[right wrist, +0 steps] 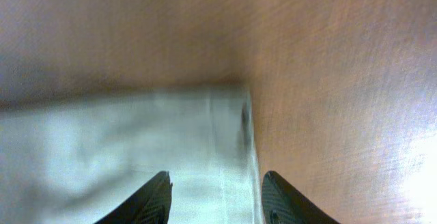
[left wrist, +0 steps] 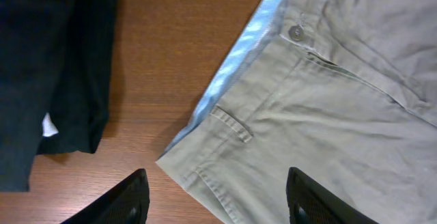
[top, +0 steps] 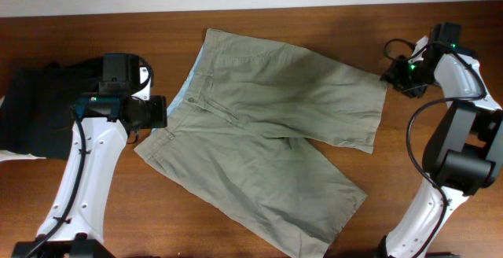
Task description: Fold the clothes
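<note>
The khaki shorts (top: pixel 267 124) lie spread flat on the wooden table, waistband to the left and both legs to the right. My left gripper (top: pixel 159 113) is open at the waistband's near corner. In the left wrist view its jaws (left wrist: pixel 218 203) straddle that corner of the shorts (left wrist: pixel 328 115), with the pale blue lining and the button showing. My right gripper (top: pixel 395 73) is open at the far leg's hem corner. In the right wrist view its jaws (right wrist: pixel 217 200) sit over the blurred hem edge of the shorts (right wrist: pixel 123 149). Neither gripper holds anything.
A black folded garment (top: pixel 35 108) lies at the left of the table, just beside my left arm; it also shows in the left wrist view (left wrist: pixel 41 67). Bare wooden table (top: pixel 94 38) surrounds the shorts. A white wall runs along the table's far edge.
</note>
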Robot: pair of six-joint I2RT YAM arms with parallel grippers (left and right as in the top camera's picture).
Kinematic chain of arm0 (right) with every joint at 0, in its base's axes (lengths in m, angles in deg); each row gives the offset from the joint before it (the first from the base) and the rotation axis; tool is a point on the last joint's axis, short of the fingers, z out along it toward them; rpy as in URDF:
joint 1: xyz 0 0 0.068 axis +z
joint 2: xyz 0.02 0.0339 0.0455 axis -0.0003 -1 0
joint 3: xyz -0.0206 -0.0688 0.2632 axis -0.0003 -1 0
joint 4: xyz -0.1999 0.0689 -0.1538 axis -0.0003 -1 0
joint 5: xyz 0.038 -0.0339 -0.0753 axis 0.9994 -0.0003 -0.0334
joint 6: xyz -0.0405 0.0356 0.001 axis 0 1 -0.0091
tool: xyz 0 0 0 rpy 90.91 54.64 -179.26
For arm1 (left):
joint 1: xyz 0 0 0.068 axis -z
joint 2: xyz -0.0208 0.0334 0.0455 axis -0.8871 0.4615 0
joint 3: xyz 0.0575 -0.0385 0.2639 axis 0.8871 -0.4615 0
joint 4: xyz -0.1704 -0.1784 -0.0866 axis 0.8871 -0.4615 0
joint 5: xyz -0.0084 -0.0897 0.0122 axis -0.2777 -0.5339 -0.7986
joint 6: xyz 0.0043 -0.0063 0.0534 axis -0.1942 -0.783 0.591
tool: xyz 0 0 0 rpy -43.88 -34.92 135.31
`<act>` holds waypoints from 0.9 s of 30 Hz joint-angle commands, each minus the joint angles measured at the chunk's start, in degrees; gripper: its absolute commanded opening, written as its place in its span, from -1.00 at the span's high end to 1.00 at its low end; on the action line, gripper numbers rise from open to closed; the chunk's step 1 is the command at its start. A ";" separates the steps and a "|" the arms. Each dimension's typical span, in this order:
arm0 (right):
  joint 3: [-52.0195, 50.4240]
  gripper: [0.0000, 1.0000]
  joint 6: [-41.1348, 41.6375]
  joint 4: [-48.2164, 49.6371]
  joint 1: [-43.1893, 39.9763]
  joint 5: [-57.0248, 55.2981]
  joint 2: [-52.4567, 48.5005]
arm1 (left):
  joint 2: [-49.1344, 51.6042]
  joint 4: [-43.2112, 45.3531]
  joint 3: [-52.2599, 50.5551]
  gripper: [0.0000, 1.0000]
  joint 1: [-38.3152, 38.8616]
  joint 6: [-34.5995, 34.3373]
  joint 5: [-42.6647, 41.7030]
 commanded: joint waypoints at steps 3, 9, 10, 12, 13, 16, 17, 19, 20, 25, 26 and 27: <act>1.07 0.06 -3.23 -10.19 -0.17 2.12 6.80 | -1.14 -0.20 -0.31 -0.28 -0.13 1.84 -2.10; -1.18 0.35 -5.49 -12.33 -0.22 -4.24 6.58 | -1.14 -1.22 -0.31 -0.27 0.96 3.41 -2.71; -2.73 0.62 -5.44 -10.25 -0.20 -4.22 6.34 | -1.16 -1.62 -0.31 -0.18 1.18 4.31 -2.78; -5.42 0.54 -5.35 -7.19 -0.17 -3.96 5.99 | -1.49 -2.32 -0.31 0.03 1.60 4.68 -2.75; -6.75 0.46 -5.25 -5.62 -0.15 -3.76 5.92 | -1.77 -2.60 -0.31 0.03 1.66 4.68 -2.78; -13.11 0.52 -5.29 2.27 -0.11 -3.37 5.92 | -3.19 -3.34 -0.31 0.04 1.64 4.68 -2.73; -15.02 0.62 -5.29 4.50 -0.13 -2.73 5.92 | -3.72 -3.39 -0.31 0.03 1.64 4.68 -2.73; -18.84 0.88 -5.25 8.50 -0.11 -2.27 5.92 | -4.74 -3.37 -0.31 0.02 1.64 4.68 -2.71; -19.98 0.92 -5.25 9.62 -0.11 -2.29 5.92 | -5.09 -3.39 -0.31 0.02 1.64 4.68 -2.73; -26.43 0.92 -1.73 15.67 -0.24 -9.07 5.88 | -5.99 -4.39 -0.31 0.02 1.64 5.11 -2.71; -26.64 0.92 -1.09 16.02 -0.35 -10.97 5.84 | -5.99 -4.59 -0.31 0.01 1.64 5.11 -2.71; -26.58 0.92 -1.09 16.35 -0.59 -11.56 5.84 | -5.99 -4.68 -0.31 0.02 1.64 5.11 -2.71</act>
